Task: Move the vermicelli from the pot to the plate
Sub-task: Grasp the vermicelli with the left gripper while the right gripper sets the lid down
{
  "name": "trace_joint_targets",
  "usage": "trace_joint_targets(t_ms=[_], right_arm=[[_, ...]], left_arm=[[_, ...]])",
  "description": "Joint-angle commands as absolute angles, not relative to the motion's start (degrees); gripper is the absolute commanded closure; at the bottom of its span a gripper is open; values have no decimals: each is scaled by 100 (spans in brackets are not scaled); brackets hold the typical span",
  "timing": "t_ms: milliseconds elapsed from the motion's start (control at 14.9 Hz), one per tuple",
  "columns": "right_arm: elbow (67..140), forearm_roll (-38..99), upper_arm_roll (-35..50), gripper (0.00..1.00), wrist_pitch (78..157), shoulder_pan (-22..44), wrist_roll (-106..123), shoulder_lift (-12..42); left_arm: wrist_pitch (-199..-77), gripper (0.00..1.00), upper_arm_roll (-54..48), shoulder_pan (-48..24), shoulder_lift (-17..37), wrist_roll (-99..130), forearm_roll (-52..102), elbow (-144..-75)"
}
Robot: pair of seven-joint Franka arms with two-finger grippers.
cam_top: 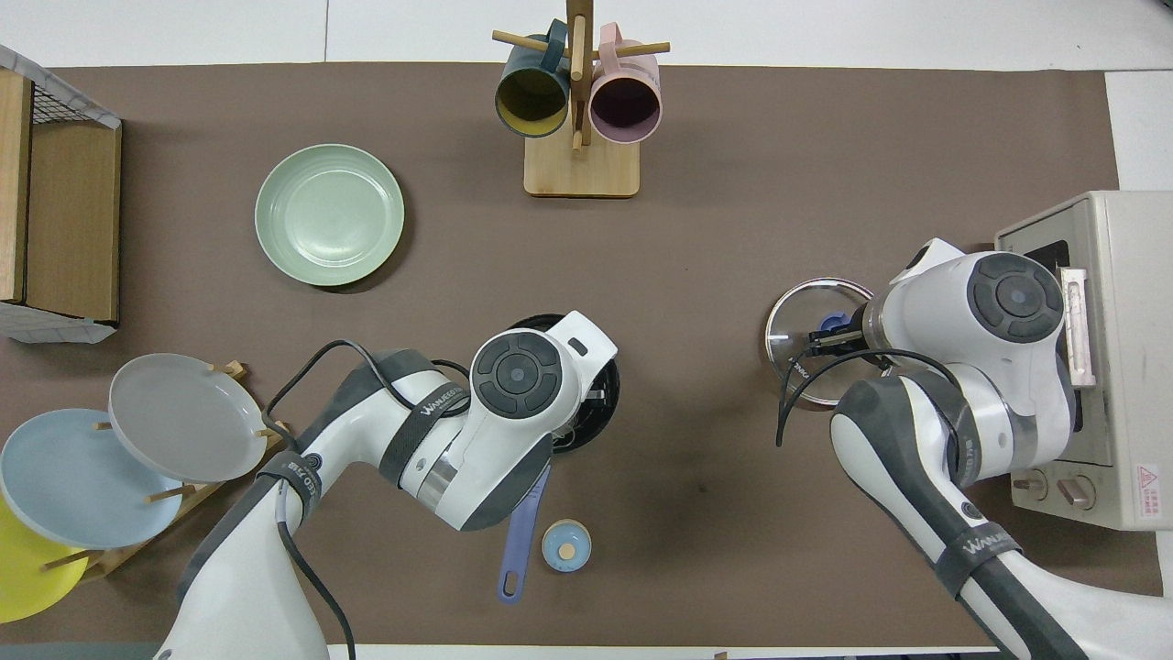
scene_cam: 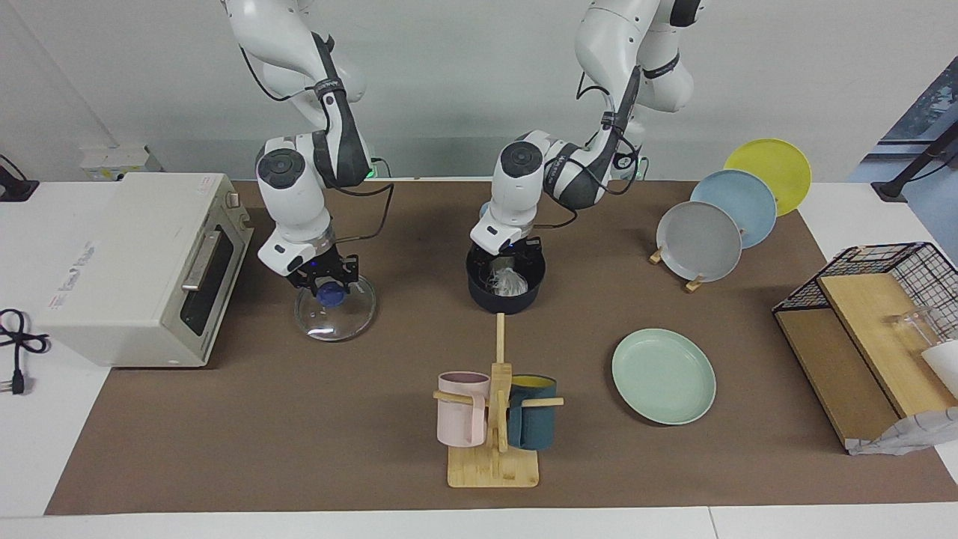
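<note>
At the toaster oven's (scene_cam: 142, 262) end of the desk (scene_cam: 224, 449), the right pincer (scene_cam: 327, 284) was clamped on the blue knob of the glass lid (scene_cam: 335, 308), which rested on the desk beside the oven, presumably parked there so the pot stood uncovered. In the middle, the left pincer (scene_cam: 507, 258) reached down into the pot (scene_cam: 506, 288), just over the vermicelli (scene_cam: 507, 281) lying inside; whether its fingers were apart or together could not be told. The plate (scene_cam: 663, 376) lay bare toward the left arm's end, farther from the robots than the pot, awaiting the noodles.
</note>
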State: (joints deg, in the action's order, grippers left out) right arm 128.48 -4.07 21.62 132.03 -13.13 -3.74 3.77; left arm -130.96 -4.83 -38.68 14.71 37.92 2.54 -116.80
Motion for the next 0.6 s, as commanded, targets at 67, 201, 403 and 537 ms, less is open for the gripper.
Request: trace_joint_targets(t_ms=[67, 201, 403, 537], right_arm=[[12842, -281, 2215, 0, 13237, -1441, -132, 220], [12500, -273, 2215, 0, 12869, -1441, -123, 307], [11431, -272, 2206, 0, 11520, -1433, -141, 334], [10533, -264, 2136, 0, 10455, -1459, -132, 343]], left_arm=[[-13131, 100, -378, -3955, 1433, 3744, 343, -11716], [-13087, 100, -369, -3946, 1459, 3727, 352, -11663], [-12729, 100, -378, -3885, 1302, 3709, 352, -11506], [-11966, 100, -378, -3701, 1108, 3683, 404, -11103]])
